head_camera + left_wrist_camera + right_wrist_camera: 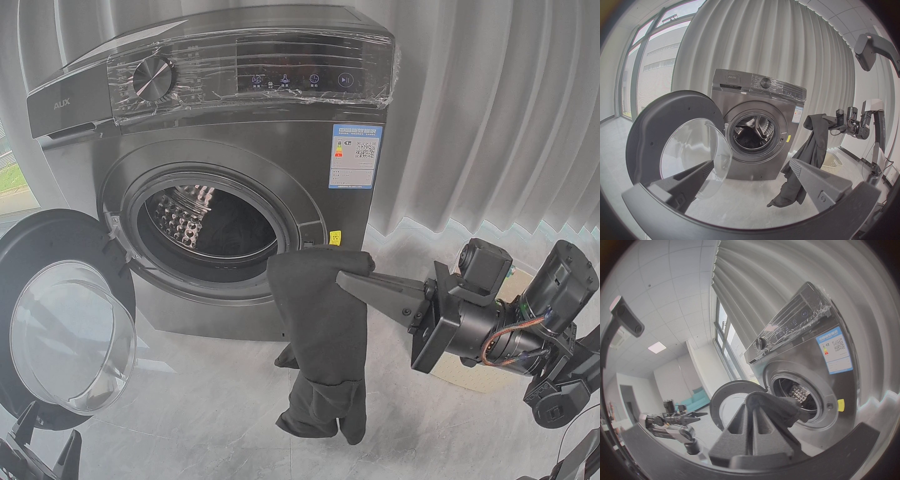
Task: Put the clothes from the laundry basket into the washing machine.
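Head view, left to right: left gripper (39,451) sits low at the left edge, just below the open door (37,250). Left wrist view shows its fingers (684,182) spread wide with nothing between them. The door is swung out left of the washing machine (250,131), and the drum (187,215) is exposed. A black garment (322,325) hangs in the air just right of the drum opening. Right gripper (350,279) is clamped on the garment's top fold. The laundry basket (461,377) is on the floor behind the right arm, near the curtain (500,112).
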Available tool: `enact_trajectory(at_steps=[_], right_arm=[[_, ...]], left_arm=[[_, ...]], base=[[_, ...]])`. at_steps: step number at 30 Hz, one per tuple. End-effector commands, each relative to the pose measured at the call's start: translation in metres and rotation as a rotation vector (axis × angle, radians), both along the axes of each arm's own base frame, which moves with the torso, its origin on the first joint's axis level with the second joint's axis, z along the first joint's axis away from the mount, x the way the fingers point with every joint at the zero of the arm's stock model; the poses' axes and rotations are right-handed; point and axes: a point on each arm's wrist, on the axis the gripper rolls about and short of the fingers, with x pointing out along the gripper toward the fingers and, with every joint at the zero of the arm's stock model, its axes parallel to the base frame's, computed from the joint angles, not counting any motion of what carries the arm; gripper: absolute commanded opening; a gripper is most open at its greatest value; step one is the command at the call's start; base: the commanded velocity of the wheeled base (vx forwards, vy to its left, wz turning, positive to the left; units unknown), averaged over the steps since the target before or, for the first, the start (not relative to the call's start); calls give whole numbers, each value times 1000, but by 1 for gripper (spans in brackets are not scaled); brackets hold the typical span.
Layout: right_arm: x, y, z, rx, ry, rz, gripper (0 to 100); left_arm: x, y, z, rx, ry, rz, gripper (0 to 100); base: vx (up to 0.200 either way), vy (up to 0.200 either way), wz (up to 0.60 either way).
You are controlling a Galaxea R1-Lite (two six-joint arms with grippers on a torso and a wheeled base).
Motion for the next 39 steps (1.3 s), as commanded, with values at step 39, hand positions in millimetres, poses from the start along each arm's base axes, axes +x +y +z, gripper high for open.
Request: enact_trajectory(at_steps=[39], right_arm=[[14,41,19,186,83,-251,0]], left_arm=[[145,-54,93,101,284,-688,100]], base=[[0,0,0]])
